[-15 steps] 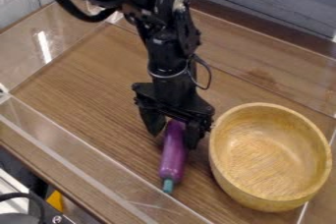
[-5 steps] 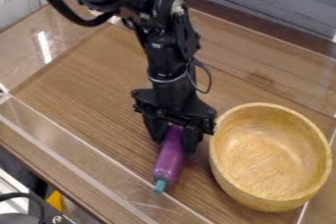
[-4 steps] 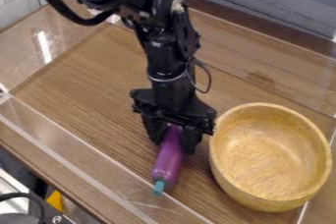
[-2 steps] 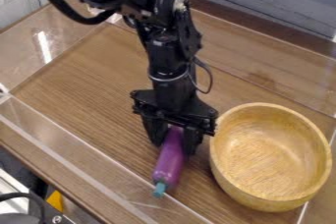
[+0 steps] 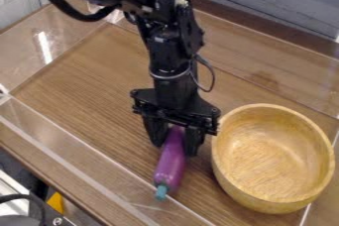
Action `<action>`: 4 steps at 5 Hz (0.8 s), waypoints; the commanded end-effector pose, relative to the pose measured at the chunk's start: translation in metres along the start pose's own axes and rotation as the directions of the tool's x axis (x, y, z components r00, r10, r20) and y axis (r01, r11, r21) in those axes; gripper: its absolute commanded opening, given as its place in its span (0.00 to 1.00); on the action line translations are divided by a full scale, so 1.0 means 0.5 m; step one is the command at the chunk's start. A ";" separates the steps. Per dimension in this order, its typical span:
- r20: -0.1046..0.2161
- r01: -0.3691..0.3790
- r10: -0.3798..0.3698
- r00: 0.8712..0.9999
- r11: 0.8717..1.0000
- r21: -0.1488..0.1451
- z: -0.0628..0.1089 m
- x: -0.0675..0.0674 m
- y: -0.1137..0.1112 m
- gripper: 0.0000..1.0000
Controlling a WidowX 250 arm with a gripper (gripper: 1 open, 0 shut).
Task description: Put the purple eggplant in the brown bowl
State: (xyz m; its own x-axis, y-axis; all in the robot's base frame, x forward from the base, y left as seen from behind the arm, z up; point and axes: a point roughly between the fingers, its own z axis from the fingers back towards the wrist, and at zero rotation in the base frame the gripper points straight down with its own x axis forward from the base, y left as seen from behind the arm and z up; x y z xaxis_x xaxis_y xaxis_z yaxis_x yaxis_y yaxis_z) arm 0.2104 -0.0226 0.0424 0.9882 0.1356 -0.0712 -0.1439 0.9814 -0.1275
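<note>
The purple eggplant (image 5: 169, 163) lies on the wooden table with its teal stem tip toward the near edge and its upper end between my fingers. My black gripper (image 5: 176, 138) points straight down and is shut on that upper end. The brown bowl (image 5: 273, 157) stands just right of the gripper, wide and shallow, with nothing inside it. A small gap separates the eggplant from the bowl's rim.
A clear plastic wall (image 5: 79, 161) runs along the table's near and left edges. The black arm (image 5: 159, 32) rises up and to the left from the gripper. Bare wood table (image 5: 93, 91) stretches to the left and behind.
Since three seconds ago the eggplant's stem end has swung slightly left. Over the last second the gripper and eggplant stay still.
</note>
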 end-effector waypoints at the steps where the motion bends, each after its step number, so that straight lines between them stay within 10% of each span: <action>1: 0.057 0.014 -0.013 0.998 1.000 -0.008 0.029 0.018 -0.012 0.00; 4: 0.042 0.005 -0.004 0.999 1.000 -0.009 0.037 0.013 -0.017 0.00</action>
State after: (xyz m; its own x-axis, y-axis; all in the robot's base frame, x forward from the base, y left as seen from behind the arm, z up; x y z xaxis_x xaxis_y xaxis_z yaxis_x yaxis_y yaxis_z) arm 0.2067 -0.0262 0.0462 0.9841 0.1442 -0.1037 -0.1568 0.9796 -0.1254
